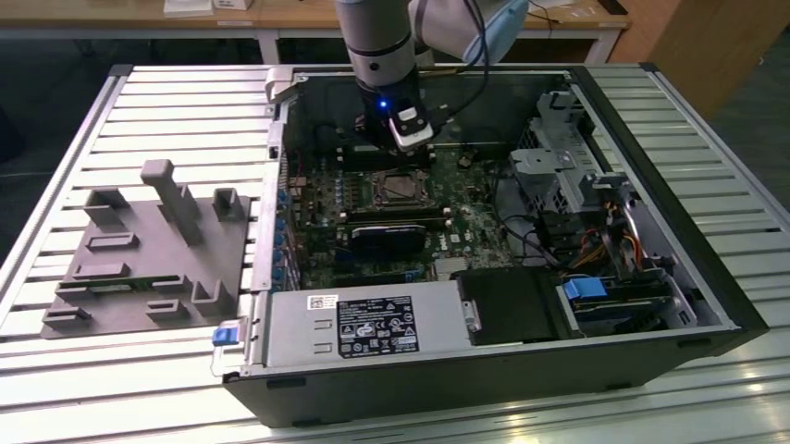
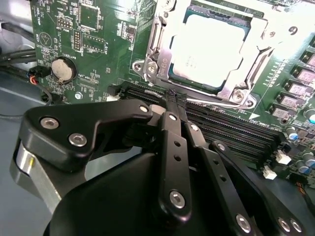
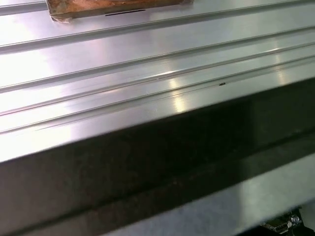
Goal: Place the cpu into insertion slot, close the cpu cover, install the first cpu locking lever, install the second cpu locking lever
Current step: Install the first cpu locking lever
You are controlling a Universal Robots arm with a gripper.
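– The cpu (image 2: 206,46)?
– Seated in the insertion slot (image 2: 216,87), with the cpu cover (image 2: 241,93) flat around it.
– The gripper (image 2: 175,98)?
– Just beside the slot, over the memory sockets (image 2: 226,125), with jaws pressed together.

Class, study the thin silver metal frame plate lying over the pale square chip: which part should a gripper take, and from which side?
The silver frame plate lies flat on the pale chip, so its broad face and window give nothing to pinch. Probably best: its narrow edge strip nearest the black gripper, approached from above, fingers straddling that rim.
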